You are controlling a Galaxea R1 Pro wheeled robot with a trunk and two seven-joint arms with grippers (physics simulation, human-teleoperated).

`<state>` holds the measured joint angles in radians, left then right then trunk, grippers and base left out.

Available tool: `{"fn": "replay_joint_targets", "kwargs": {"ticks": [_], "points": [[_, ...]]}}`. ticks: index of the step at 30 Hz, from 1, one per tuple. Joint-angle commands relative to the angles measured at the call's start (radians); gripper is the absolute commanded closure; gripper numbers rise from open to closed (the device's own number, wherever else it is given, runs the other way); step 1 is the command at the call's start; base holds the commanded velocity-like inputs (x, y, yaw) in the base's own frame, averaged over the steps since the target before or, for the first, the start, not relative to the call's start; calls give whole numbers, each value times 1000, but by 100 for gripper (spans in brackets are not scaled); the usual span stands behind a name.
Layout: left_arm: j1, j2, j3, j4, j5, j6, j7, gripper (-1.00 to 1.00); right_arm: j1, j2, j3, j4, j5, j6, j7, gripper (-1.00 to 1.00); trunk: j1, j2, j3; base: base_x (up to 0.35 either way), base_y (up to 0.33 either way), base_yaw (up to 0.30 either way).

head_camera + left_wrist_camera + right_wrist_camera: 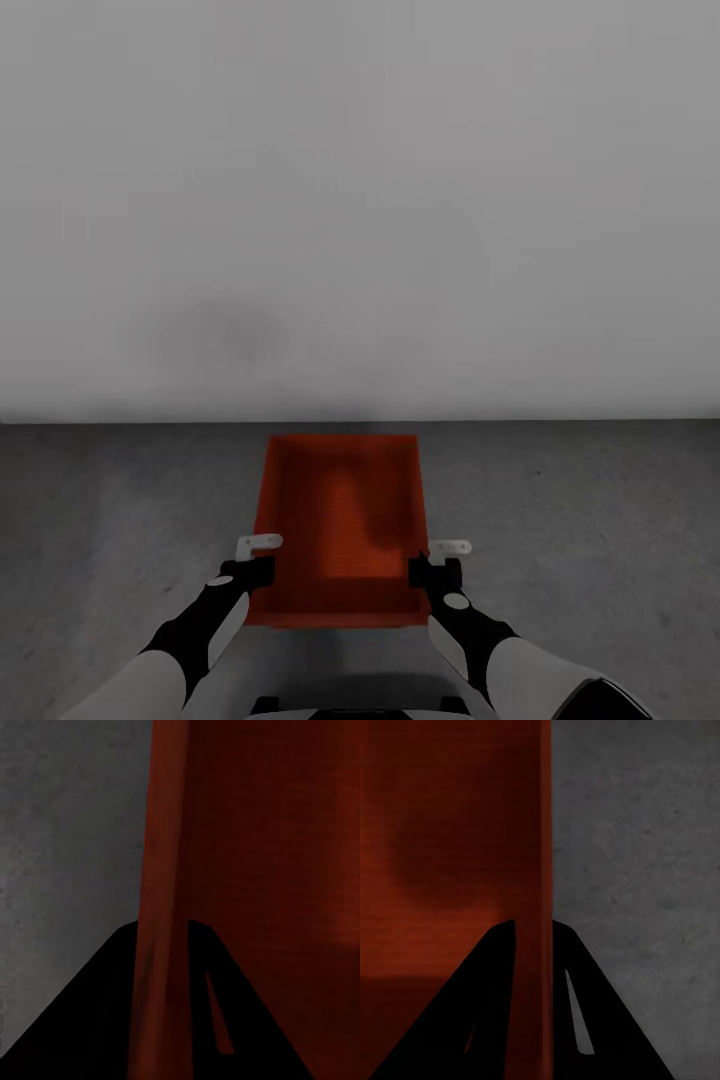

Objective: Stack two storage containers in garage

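Observation:
One orange-red open-top storage container [345,520] lies lengthwise in front of me over the dark grey concrete floor [600,520] of the garage. My left gripper [258,560] is shut on its left side wall near the close end. My right gripper [438,562] is shut on the right side wall opposite. In the left wrist view the thin red wall [161,855] runs between the two black fingers [82,1020]. In the right wrist view the wall [544,832] likewise passes between the fingers [607,1020]. I cannot tell whether the bin rests on the floor or hangs just above it.
A plain white wall [360,200] stands straight ahead, meeting the floor just beyond the container's far end. Bare concrete stretches to the left [110,520] and right of the bin.

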<state>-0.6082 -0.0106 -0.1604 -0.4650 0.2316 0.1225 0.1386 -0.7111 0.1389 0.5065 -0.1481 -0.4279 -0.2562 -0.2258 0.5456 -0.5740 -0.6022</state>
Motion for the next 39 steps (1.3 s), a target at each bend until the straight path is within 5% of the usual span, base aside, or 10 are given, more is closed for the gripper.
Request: {"fn": "replay_joint_targets", "kwargs": {"ticks": [1, 39], "points": [[-1, 15, 2, -4, -4, 6, 13, 100, -1, -1, -29, 59, -18, -6, -1, 100, 0, -1, -1, 0, 209, 0], [-1, 15, 2, -1, -5, 5, 13, 100, -1, -1, -29, 59, -19, -6, -1, 100, 0, -1, -1, 0, 24, 0]]}}
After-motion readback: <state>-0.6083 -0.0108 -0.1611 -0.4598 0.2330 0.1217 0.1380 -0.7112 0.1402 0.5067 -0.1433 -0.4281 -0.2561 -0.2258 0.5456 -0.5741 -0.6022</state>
